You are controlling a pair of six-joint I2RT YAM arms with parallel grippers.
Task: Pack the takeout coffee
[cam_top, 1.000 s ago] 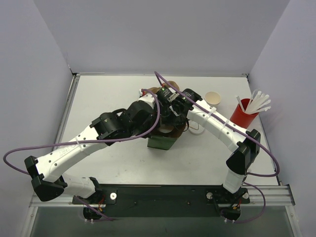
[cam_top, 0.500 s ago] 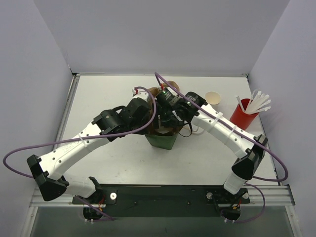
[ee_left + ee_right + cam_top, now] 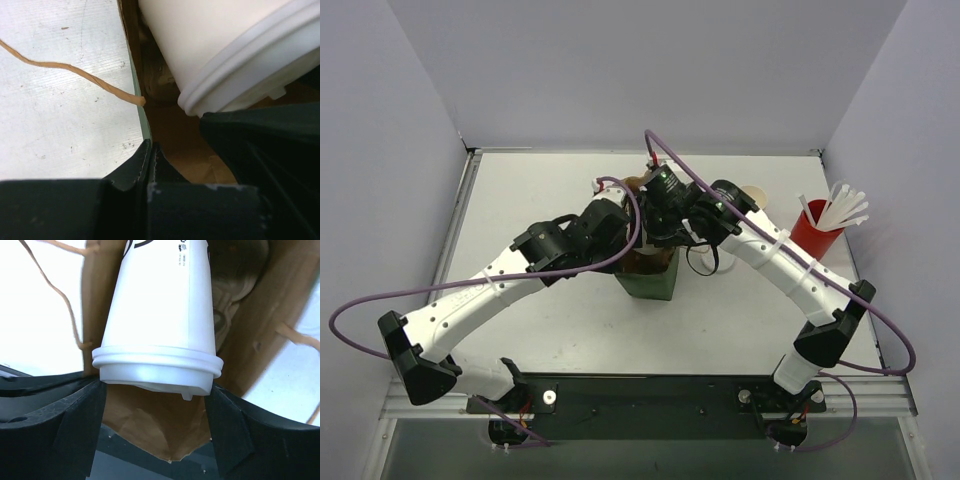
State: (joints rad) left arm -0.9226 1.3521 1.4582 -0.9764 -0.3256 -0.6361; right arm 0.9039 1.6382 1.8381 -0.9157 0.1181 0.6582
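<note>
Risen higher above the bag mouth since a second ago: right gripper, jaws clamping takeout coffee at its lid, long axis running straight ahead, base first into bag. Bag rim pinched tight by left gripper. Counted: one bag, one takeout coffee; far right, one red straw cup.
</note>
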